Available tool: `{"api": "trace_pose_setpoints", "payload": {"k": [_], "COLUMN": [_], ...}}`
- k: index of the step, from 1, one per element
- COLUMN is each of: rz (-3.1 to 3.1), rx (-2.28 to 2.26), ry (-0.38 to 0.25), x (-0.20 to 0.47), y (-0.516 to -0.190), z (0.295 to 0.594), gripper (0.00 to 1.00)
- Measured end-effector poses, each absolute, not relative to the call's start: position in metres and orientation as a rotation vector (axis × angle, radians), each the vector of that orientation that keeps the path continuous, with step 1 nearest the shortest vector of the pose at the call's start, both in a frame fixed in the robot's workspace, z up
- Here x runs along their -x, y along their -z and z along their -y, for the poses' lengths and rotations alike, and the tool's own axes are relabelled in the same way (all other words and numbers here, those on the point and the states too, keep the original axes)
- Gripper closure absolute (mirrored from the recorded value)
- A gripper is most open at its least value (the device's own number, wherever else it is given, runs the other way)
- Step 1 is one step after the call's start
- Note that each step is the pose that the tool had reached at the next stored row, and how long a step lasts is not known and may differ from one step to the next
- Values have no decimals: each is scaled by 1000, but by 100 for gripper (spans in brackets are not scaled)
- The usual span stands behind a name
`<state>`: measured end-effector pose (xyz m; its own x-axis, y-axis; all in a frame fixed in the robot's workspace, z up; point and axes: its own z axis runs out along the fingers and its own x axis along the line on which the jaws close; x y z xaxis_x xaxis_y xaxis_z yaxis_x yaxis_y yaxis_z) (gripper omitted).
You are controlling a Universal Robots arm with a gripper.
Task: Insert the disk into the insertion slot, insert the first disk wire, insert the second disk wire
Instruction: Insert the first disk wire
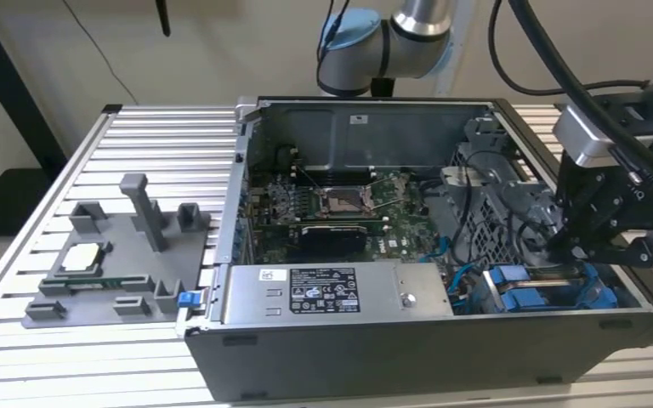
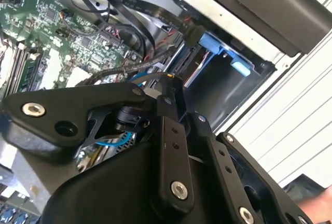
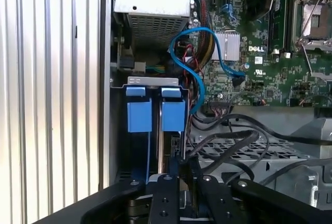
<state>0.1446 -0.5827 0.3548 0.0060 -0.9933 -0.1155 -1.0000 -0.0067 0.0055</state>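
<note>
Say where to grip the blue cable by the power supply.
Probably take the blue cable on its free loop, fingers across it, coming through the open side of the case: the loop is exposed, while its ends run among crowded wiring.

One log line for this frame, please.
gripper: inside case, at drive bay | blue disk carriers: two, side by side in bay | black cables: draped over cage beside gripper

In the exterior view, the counter (image 1: 133, 127) is showing pale silver ribbed stripes. The case (image 1: 417, 357) is looking dark grey, with the motherboard (image 1: 338, 204) inside showing green. At four o'clock in the case, the disk (image 1: 530, 299) is showing its bright blue carrier frame. The gripper (image 1: 564, 246) is looking black. In the first wrist view, a cable (image 3: 199, 92) is showing light blue.
</note>
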Motion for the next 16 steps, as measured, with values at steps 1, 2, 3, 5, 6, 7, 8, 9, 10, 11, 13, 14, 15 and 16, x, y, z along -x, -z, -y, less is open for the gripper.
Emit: {"api": "trace_pose_setpoints", "payload": {"k": [1,2,3,5,6,7,8,9,10,11,13,14,15,16], "rz": [-2153,-2152,-2152,-2150,-2148,-2146,-2143,-2139,-2136,-2132,-2126,-2123,-2121,-2120], "rx": [2174,2175,2175,2174,2173,2173,2171,2169,2167,2165,2161,2159,2158,2157], "ry": [-129,-129,-129,-124,-119,-113,-106,-99,-92,-85,-72,-67,-63,-60], "x": [-145,-145,-145,-145,-145,-145,-145,-145,-145,-145,-145,-145,-145,-145], "y": [-355,-355,-354,-352,-351,-350,-349,-349,-348,-347,-346,-345,-344,-343], "z": [583,583,583,583,583,583,583,583,583,583,583,583,582,582], "gripper": [100,100,100,100,100,100,100,100,100,100,100,100,100,100]}}
